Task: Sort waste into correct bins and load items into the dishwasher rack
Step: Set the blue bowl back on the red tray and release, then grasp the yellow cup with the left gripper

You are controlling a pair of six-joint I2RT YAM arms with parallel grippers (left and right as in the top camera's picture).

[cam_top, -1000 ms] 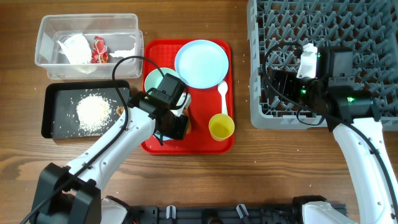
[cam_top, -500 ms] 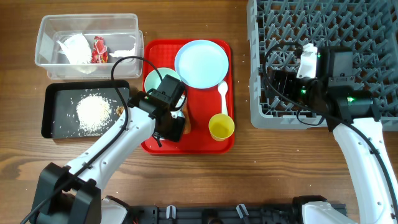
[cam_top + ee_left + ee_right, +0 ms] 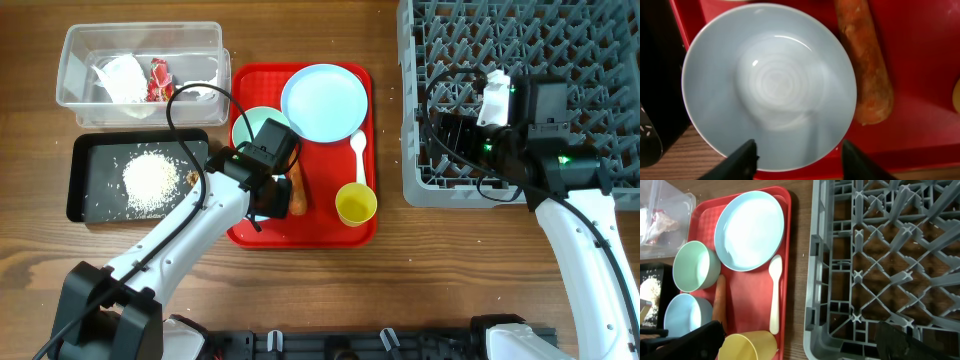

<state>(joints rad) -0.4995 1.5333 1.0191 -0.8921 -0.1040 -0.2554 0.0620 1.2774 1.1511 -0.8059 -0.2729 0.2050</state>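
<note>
My left gripper (image 3: pixel 266 203) is open above the front left of the red tray. In the left wrist view its fingers (image 3: pixel 800 160) straddle the near rim of a pale blue bowl (image 3: pixel 770 85), without closing on it. An orange carrot (image 3: pixel 865 65) lies right beside that bowl and also shows from overhead (image 3: pixel 297 190). The second bowl (image 3: pixel 252 128), the plate (image 3: pixel 325 102), the white spoon (image 3: pixel 358 155) and the yellow cup (image 3: pixel 355 204) are on the red tray. My right gripper (image 3: pixel 455 135) is open and empty over the grey rack (image 3: pixel 560 60).
The clear tub (image 3: pixel 80 45) holds the napkin (image 3: pixel 122 78) and red wrappers (image 3: pixel 158 80). The black tray (image 3: pixel 95 150) holds rice (image 3: pixel 150 180) and a brown scrap (image 3: pixel 190 177). The red tray (image 3: pixel 330 225) lies between the bins and the rack. Bare wood lies along the front.
My left gripper has shifted a little to the left, off the carrot, which now shows beside it. The right arm has not moved.
</note>
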